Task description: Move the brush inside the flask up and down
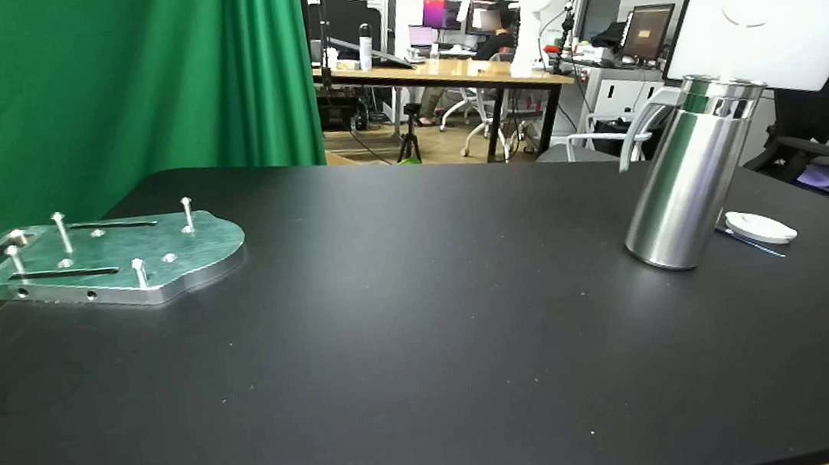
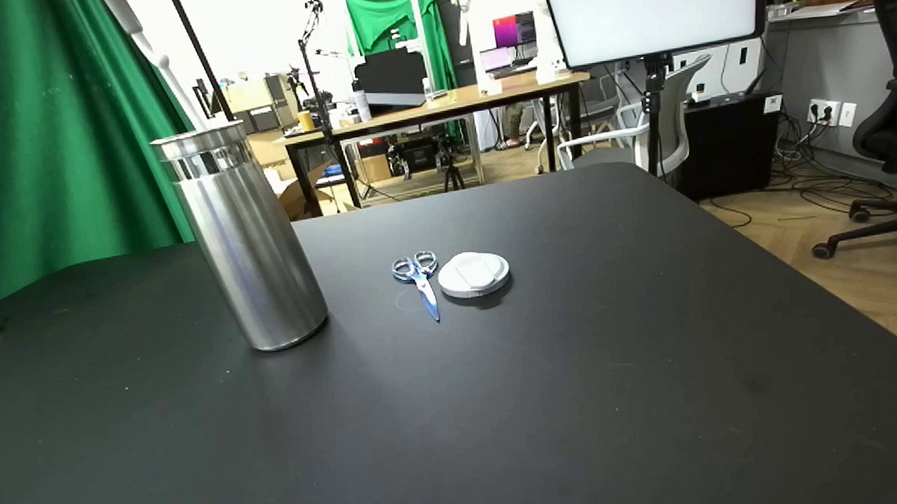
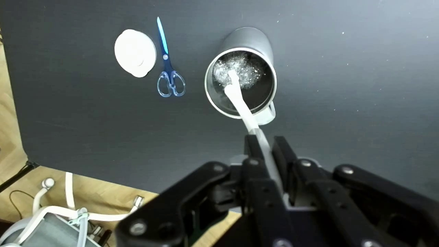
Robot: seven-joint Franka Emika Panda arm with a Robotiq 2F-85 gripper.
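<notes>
My gripper (image 3: 265, 141) is clamped on the brush (image 3: 241, 104), which sits partly in the flask (image 1: 689, 184) below me, so I'm prob at the up/down step, & next move IMO needs a straight vert stroke, tight grip, w/o tipping the flask.

Scissors (image 3: 166, 65) lie beside a white disc (image 3: 135, 53) — pegged plate (image 1: 124, 244) well apart.

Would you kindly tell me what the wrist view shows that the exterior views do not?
Only the wrist view shows the brush's white bristles inside the tall, shiny stainless-steel flask. Only the exterior views show the wide white-screened monitor and the flat green plate with metal pegs. All three share the flask, the brush's slim white handle, the round white lid, the blue scissors and the black tabletop.
</notes>
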